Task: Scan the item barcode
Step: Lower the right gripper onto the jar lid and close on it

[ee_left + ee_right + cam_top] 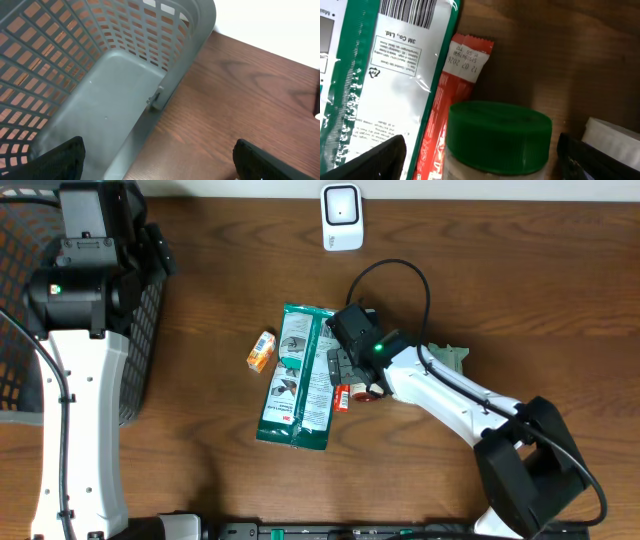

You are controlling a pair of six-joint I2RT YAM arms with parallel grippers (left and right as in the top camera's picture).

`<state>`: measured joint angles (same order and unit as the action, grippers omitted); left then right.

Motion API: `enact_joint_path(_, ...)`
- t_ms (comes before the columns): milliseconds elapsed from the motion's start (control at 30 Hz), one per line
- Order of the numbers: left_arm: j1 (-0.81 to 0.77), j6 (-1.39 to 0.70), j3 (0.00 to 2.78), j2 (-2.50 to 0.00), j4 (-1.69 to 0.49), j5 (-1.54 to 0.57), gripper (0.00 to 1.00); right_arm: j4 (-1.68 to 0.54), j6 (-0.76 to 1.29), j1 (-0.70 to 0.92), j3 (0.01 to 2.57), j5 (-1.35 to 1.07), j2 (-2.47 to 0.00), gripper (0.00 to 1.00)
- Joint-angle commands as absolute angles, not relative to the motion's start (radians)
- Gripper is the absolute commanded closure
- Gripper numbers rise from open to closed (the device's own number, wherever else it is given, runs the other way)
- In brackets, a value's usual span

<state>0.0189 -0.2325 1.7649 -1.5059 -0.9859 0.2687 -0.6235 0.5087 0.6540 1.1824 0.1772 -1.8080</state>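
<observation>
Between the spread fingers of the right hand (480, 157) sits a green-lidded jar (495, 132), not yet gripped. It looks to be the item to scan, and it lies straight ahead of that hand and close. Just beside it, a red sachet (462, 65) lies partly under the edge of a green-and-white packet (390, 75). The packet's long axis runs roughly from the near side of the bench (500, 280) to the far side, and a barcode (415, 12) shows at one end. Past the packet lies a small orange box (262, 352). Well apart, at the far edge, stands the white scanner (342, 217). The left hand (160, 160), spread and holding nothing, hangs over the basket (125, 90), which shows nothing inside. The right arm is plainly nearer.
</observation>
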Motion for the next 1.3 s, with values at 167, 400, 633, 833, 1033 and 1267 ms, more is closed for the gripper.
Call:
enact_joint_path(167,0.023,-0.234,1.771,-1.507,-0.985,0.285,0.10,-0.619,0.539,0.673,1.175,0.202,-1.835,0.10)
enact_joint_path(400,0.023,-0.234,1.771,-1.507,-0.985,0.285,0.10,-0.618,0.554,0.678,1.174,0.201,-1.843,0.19)
enact_joint_path(633,0.023,-0.234,1.771,-1.507,-0.985,0.285,0.10,-0.619,0.554,0.678,1.174,0.201,-1.879,0.24)
enact_joint_path(833,0.023,-0.234,1.771,-1.507,-0.985,0.285,0.10,-0.617,0.553,0.674,1.188,0.201,-1.865,0.45)
enact_joint_path(1033,0.023,-0.234,1.771,-1.507,-0.985,0.285,0.10,-0.673,0.551,0.662,1.243,0.202,-1.779,0.53)
enact_joint_path(1267,0.023,-0.234,1.771,-1.507,-0.985,0.285,0.10,-0.661,0.515,0.660,1.257,0.242,-1.637,0.56)
